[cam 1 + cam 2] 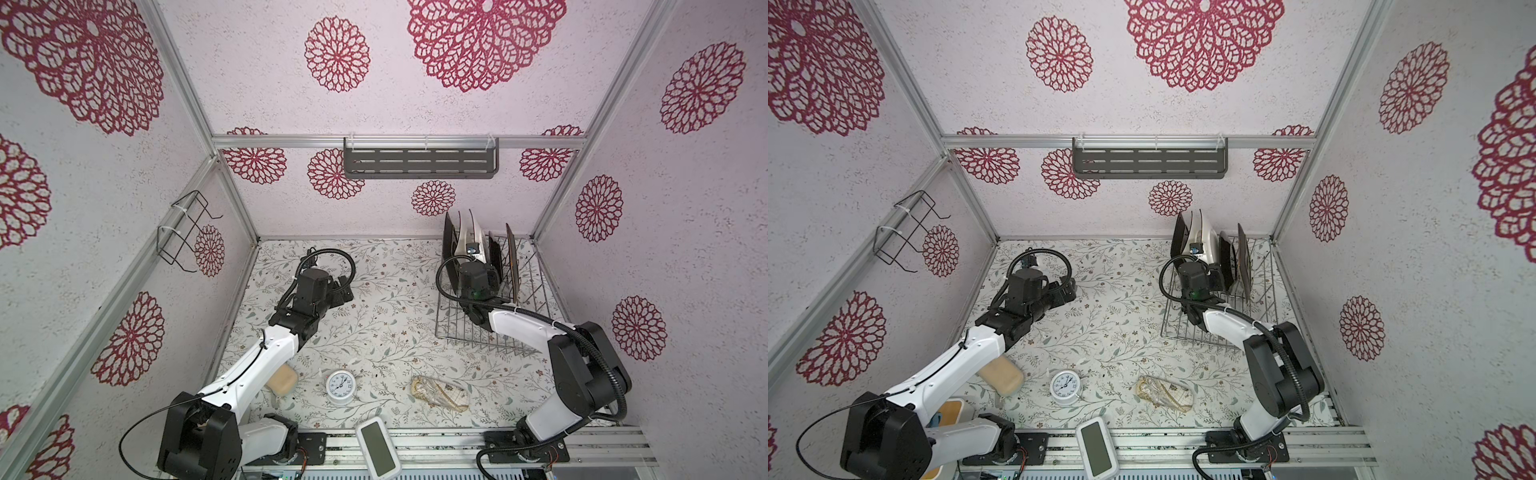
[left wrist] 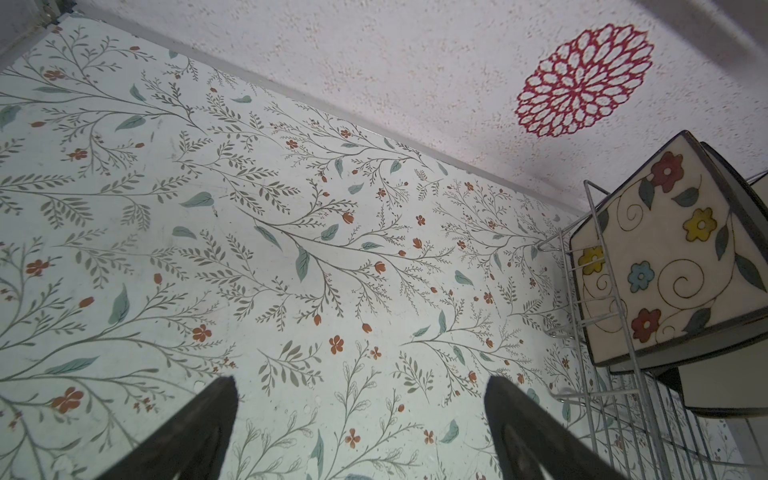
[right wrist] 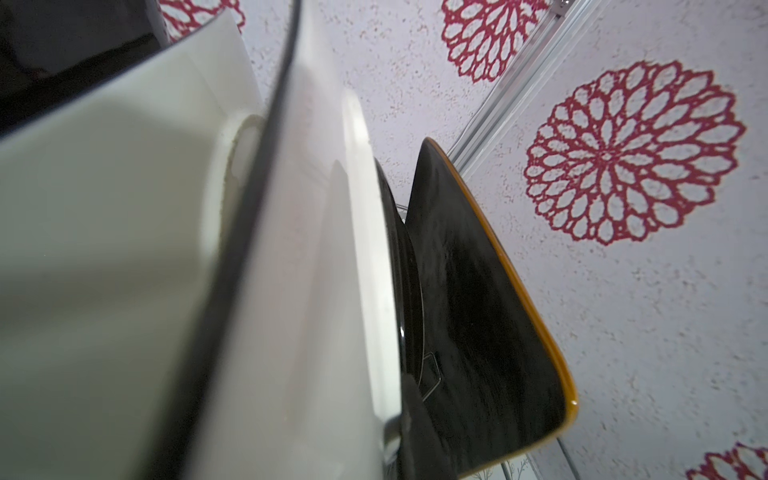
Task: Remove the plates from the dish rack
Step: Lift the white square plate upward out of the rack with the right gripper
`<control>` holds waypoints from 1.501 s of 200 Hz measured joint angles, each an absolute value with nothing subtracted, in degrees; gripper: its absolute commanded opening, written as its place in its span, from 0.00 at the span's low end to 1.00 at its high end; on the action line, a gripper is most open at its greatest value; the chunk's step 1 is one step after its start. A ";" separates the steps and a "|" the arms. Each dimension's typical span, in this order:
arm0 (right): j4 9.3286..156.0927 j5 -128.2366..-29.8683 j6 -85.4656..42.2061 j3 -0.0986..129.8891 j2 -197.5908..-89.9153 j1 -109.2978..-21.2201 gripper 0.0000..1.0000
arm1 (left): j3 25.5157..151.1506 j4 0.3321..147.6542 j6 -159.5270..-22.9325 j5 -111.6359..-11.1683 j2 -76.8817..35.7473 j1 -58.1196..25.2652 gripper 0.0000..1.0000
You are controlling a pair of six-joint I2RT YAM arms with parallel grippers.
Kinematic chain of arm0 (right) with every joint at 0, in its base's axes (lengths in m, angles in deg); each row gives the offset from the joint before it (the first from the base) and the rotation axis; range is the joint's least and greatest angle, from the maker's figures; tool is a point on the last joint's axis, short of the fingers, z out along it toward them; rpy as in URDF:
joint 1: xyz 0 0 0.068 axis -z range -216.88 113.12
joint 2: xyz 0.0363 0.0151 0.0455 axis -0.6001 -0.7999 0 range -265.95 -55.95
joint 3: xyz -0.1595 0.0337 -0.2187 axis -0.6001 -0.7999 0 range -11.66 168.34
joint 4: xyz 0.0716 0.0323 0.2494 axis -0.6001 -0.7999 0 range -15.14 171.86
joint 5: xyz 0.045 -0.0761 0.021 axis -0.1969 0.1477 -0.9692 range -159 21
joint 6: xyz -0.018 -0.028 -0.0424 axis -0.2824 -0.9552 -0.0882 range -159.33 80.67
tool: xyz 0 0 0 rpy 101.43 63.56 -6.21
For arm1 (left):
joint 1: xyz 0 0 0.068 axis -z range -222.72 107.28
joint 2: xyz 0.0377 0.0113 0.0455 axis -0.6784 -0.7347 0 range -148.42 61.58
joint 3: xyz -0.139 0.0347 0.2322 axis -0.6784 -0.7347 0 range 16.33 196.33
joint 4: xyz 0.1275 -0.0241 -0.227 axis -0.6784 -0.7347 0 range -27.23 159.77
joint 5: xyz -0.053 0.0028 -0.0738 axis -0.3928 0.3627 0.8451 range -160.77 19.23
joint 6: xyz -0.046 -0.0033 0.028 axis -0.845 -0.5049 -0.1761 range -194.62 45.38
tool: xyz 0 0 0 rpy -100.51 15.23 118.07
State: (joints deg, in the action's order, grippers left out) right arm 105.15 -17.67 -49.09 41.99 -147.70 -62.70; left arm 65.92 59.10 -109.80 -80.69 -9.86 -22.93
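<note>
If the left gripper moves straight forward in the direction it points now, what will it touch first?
Most likely the flowered tabletop: the open left gripper tilts down toward bare surface. The dish rack stands aside of that line, though depth is hard to judge.

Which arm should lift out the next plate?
The right arm. The right gripper sits inside the dish rack, shut on the edge of the white plate. The left gripper is open above the table, apart from the rack.
</note>
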 measured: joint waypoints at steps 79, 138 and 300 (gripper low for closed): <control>105.67 -16.40 -51.43 41.99 -147.65 -63.71 0.00 | 65.92 59.10 -109.80 -80.71 -9.34 -22.82 0.97; 106.88 -14.94 -53.74 41.99 -147.08 -64.54 0.00 | 65.92 59.10 -109.80 -80.71 -9.34 -22.82 0.97; 106.90 -14.57 -54.81 43.78 -145.64 -65.91 0.00 | 65.92 58.86 -109.80 -80.77 -9.25 -22.82 0.97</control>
